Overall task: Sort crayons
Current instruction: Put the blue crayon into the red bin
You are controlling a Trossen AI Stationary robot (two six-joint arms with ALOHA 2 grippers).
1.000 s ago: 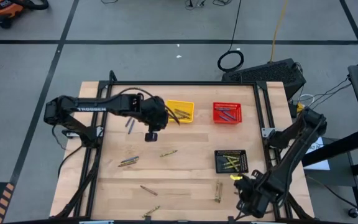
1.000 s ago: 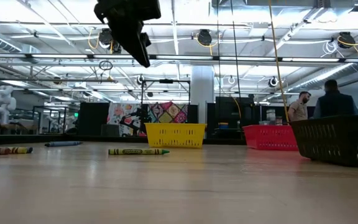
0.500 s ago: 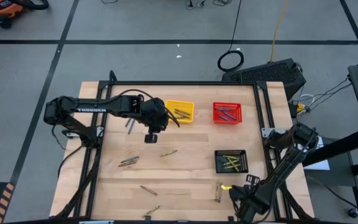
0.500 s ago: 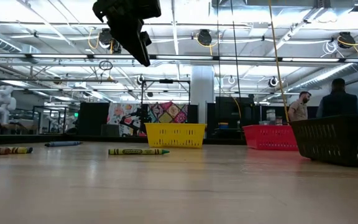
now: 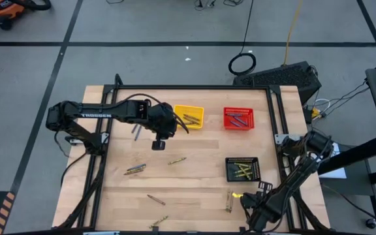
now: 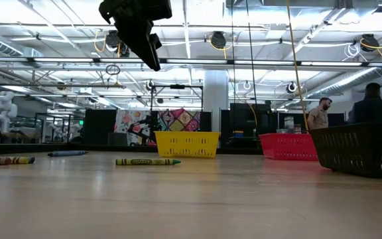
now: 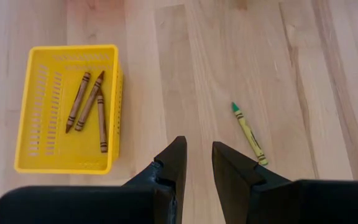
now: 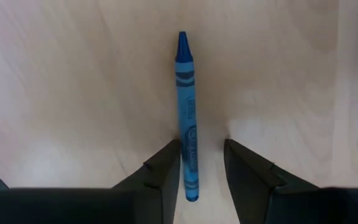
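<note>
Blue crayon [image 8: 187,118], wrapper intact and tip pointing away from the wrist, lies on the pale wooden worktop [image 5: 194,183] at its near right corner, its lower end between the right gripper [image 8: 202,163] fingers, which stand slightly apart around it without clearly pinching. The step looks like a pick-up; next the fingers must close and lift, probably toward the red basket [image 5: 238,119]. The left gripper [image 7: 197,163], fingers parted and empty, hovers near the yellow basket [image 7: 42,158] holding three brown crayons [image 7: 90,106], beside a loose yellow-green crayon [image 7: 249,132].
</note>
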